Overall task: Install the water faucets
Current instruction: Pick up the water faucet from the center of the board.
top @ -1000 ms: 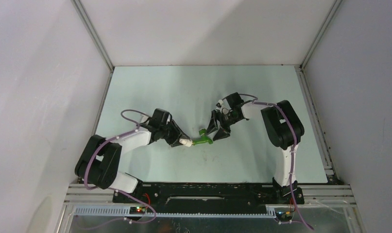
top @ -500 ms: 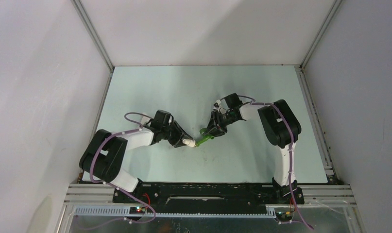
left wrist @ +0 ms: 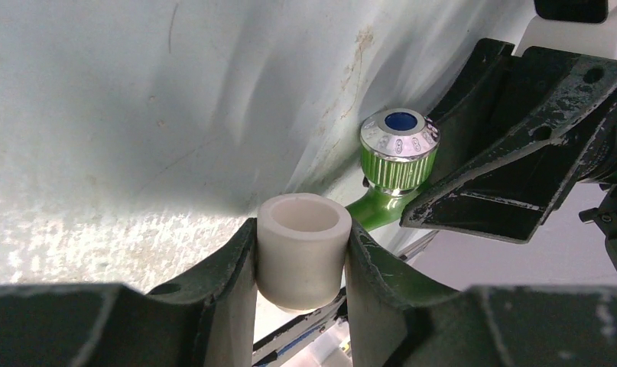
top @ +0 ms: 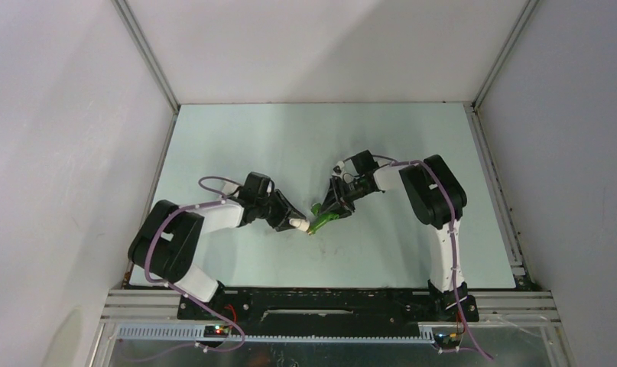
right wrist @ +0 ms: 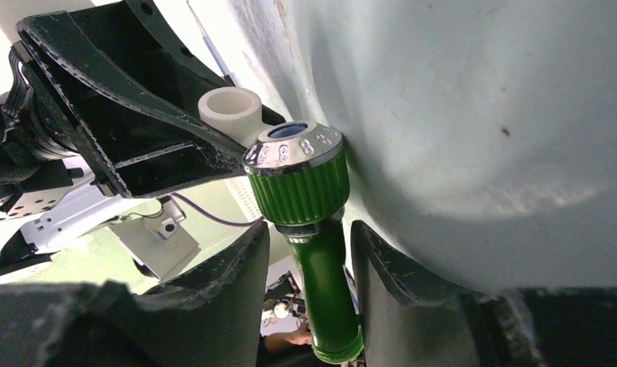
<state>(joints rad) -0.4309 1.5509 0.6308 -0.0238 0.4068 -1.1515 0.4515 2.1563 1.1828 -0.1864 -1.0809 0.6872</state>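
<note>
Jaws narrow on both sides: left gripper (top: 289, 222) pinches a white fitting (top: 298, 225), right gripper (top: 332, 209) is still closing around the green faucet (top: 320, 219).
Both meet mid-table (top: 290, 138), well apart from its edges and from the walls (top: 60, 153) at left, back and right, with open surface on every side. Left fingers (left wrist: 221, 283) grip the fitting's sides, its open end toward the camera. Right fingers (right wrist: 228, 290) close on the faucet's stem below the ribbed knob. Faucet's far end sits just beside the fitting; contact unclear.
</note>
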